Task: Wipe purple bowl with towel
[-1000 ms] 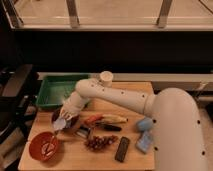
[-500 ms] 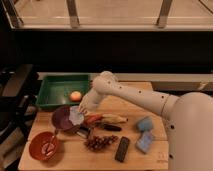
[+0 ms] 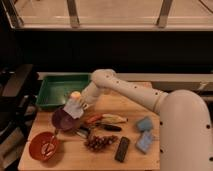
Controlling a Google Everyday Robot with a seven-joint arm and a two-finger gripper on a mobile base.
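On the desk [image 3: 80,159] at my seven o'clock sits the red-orange bowl [image 3: 44,146], with grapes [image 3: 100,142] to its three o'clock; just beyond it, the purple bowl [image 3: 62,121]. I see the tool [image 3: 79,104] clenched on the towel [image 3: 74,109], the cloth hanging over the bowl's one o'clock rim. Farther back, at eleven o'clock, lies the green tray [image 3: 57,90].

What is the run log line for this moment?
hand: shut on pale blue-grey cloth towel | place: over right rim of round purple plastic bowl
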